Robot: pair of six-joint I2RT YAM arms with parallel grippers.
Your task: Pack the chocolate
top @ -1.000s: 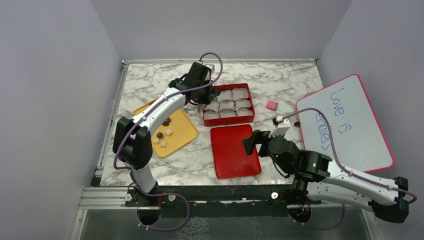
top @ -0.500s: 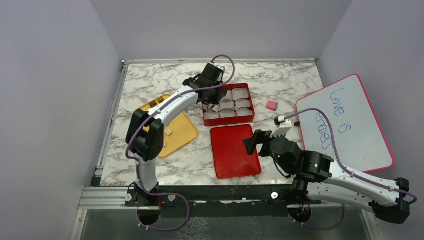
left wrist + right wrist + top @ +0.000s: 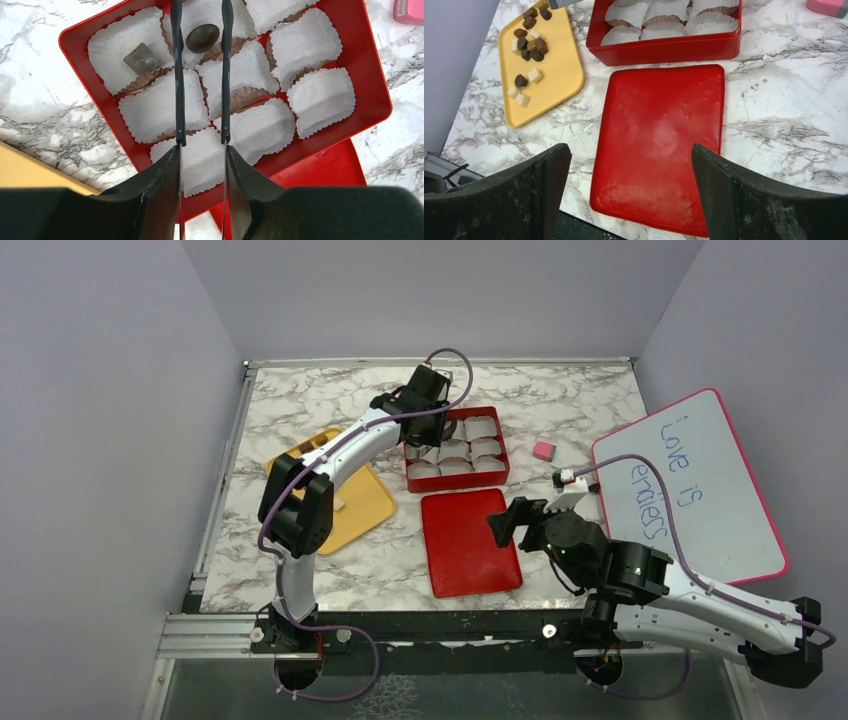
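The chocolate pieces (image 3: pixel 531 45), dark rounds and pale cubes, lie on the yellow tray (image 3: pixel 559 75) at the left. My left gripper (image 3: pixel 200 15) has thin blades, a little apart, over the back-left corner of the red box (image 3: pixel 370 60). A dark round chocolate (image 3: pixel 202 37) lies in a paper cup between the blades, with a gap on each side. A brownish cube (image 3: pixel 141 56) sits in the corner cup. From above, the left gripper (image 3: pixel 437 425) is over the box (image 3: pixel 457 477). My right gripper (image 3: pixel 631 195) is wide open and empty above the red lid (image 3: pixel 664 145).
The red lid (image 3: pixel 470 540) lies flat in front of the box. A small pink block (image 3: pixel 543 450) sits right of the box. A pink-framed whiteboard (image 3: pixel 690 485) covers the right side. The yellow tray (image 3: pixel 370 502) lies left of the lid.
My left arm has moved slightly right over the red box's back-left cups. The right arm has barely shifted.
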